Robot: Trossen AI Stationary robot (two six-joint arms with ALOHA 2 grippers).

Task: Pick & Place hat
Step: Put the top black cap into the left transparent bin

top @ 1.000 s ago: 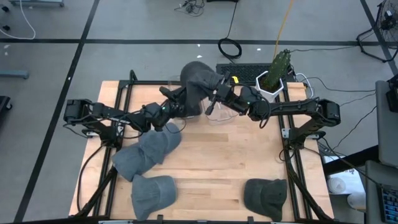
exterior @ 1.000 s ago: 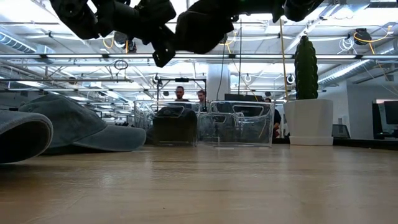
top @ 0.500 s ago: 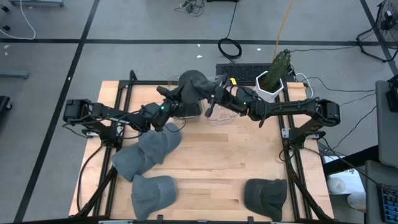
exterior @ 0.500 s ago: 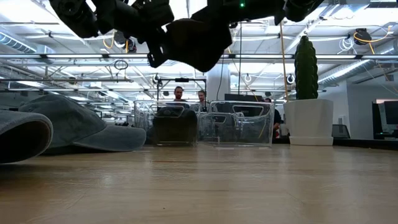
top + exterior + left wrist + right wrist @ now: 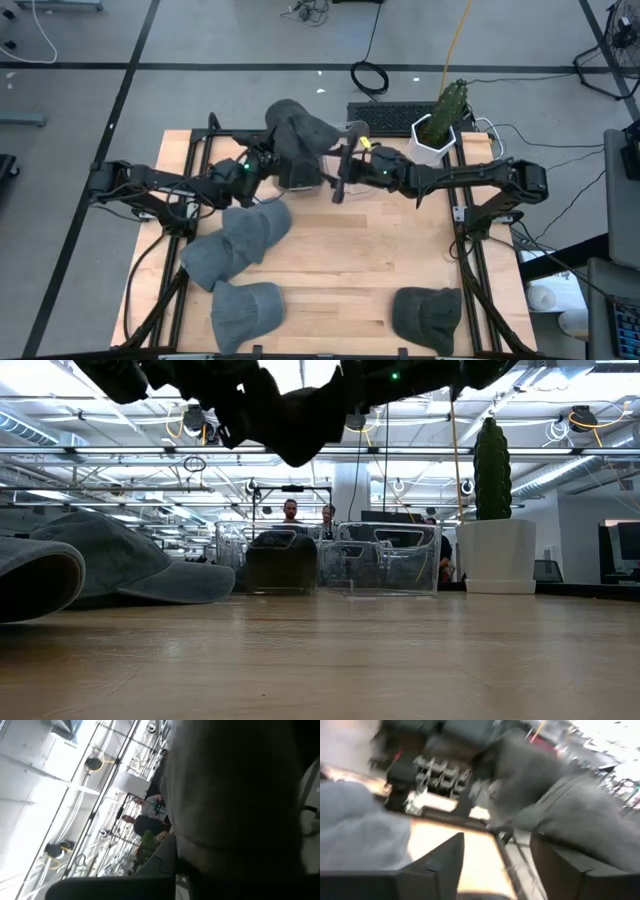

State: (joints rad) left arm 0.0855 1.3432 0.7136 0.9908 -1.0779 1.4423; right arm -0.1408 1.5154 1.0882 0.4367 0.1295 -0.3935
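I have the dark grey fabric cap [image 5: 292,135] lifted clear of the wooden bench [image 5: 350,260], hanging over the far edge above the clear plastic bins [image 5: 340,570]; in the low view it shows as a dark bulk near the ceiling line. My left claw [image 5: 268,160] is pressed together on the cap's near side and carries it. My right claw [image 5: 340,180] sits just beside the cap with its fingers [image 5: 445,862] spread and nothing between them in the right wrist view, so I judge it has let go and the left arm alone bears the load.

I read this as the carry step, with placing not yet done. Next I need to steer the cap over its drop spot, which I cannot identify from here, lower it, and only then open the left claw. Four more grey caps [image 5: 235,245] lie on the bench.
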